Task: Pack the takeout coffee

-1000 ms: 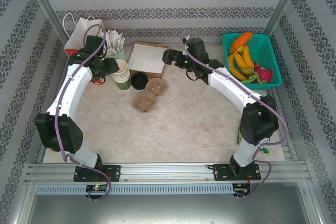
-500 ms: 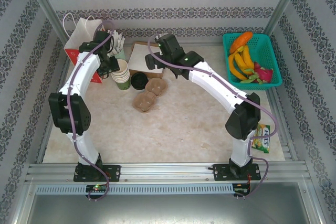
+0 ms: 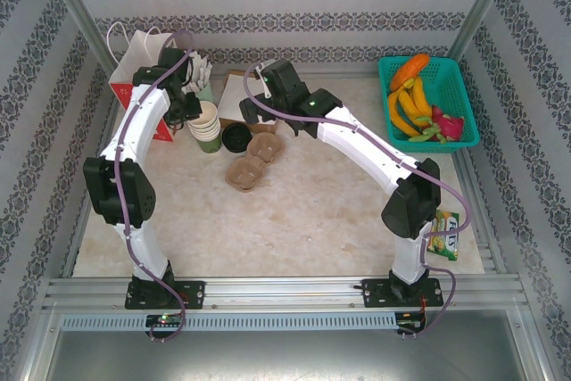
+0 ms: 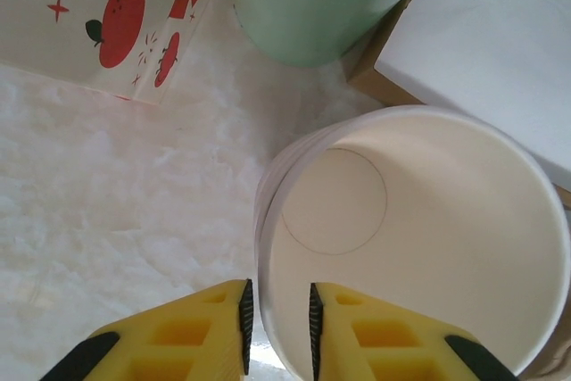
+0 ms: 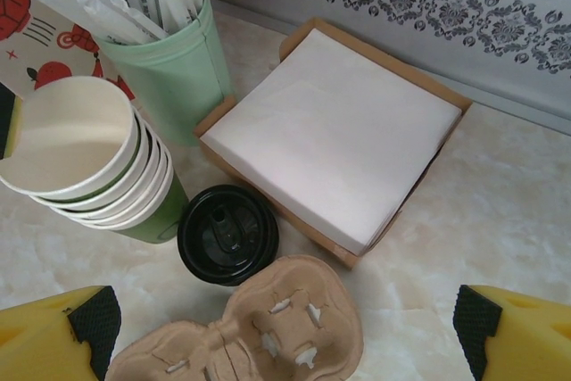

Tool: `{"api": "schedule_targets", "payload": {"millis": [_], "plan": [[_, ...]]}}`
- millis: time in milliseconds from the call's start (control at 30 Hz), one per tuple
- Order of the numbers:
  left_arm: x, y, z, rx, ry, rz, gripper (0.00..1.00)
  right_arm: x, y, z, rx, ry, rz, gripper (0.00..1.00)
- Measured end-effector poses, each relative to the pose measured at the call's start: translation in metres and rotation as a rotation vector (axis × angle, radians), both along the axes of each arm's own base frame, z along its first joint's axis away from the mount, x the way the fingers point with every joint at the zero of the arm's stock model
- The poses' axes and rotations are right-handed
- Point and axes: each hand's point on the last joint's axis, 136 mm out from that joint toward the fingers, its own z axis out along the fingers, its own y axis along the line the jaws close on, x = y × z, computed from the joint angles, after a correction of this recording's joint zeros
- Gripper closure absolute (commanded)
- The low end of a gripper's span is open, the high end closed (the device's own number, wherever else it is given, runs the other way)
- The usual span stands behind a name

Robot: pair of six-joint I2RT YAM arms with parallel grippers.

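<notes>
A loose black takeout lid lies on the table, between the stack of cream cups and the brown pulp cup carrier. No gripper touches it. My right gripper hovers over the napkin box, just behind the lid. In its wrist view the right gripper is wide open and holds nothing. My left gripper straddles the rim of the top cup. One pad sits outside the rim and one inside, with a narrow gap.
A pale-green cup of wrapped sticks and a printed paper bag stand behind the stack. The napkin box lies at the back centre. A teal basket of produce is at the back right, and a snack packet lies beside the right arm.
Over the second, the right gripper shifted a little left at the napkin box. The left arm straightened up over the cup stack, then hardly moved.
</notes>
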Motion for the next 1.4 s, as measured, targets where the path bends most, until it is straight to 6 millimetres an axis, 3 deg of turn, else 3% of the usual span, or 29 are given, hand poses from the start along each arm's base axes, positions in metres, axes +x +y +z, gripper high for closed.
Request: {"api": "schedule_targets", "payload": {"millis": [333, 433, 533, 833, 1033, 1233, 1300, 1400], "plan": [[0.0, -0.001, -0.012, 0.001, 0.04, -0.005, 0.84, -0.004, -0.004, -0.012, -0.005, 0.006, 0.0, 0.02], [0.001, -0.001, -0.008, 0.001, 0.032, -0.005, 0.83, -0.006, -0.005, -0.007, 0.009, -0.01, 0.0, 0.02], [0.002, -0.001, -0.005, 0.002, 0.026, -0.009, 0.71, -0.005, -0.005, 0.002, 0.027, -0.031, 0.0, 0.02], [0.002, -0.001, -0.004, 0.005, 0.028, -0.019, 0.84, -0.004, -0.004, 0.004, 0.038, -0.045, -0.002, 0.02], [0.003, -0.001, -0.004, 0.006, 0.027, -0.022, 0.8, -0.002, -0.007, 0.005, 0.029, -0.054, -0.017, 0.02], [0.004, -0.002, -0.007, 0.001, 0.034, -0.028, 0.91, -0.002, -0.012, 0.012, 0.02, -0.078, -0.031, 0.02], [0.005, -0.002, -0.006, -0.001, 0.031, -0.027, 0.99, -0.002, -0.013, 0.017, 0.023, -0.091, -0.034, 0.02], [0.005, -0.003, -0.005, -0.002, 0.028, -0.029, 1.0, -0.004, -0.018, 0.021, 0.023, -0.103, -0.044, 0.02]]}}
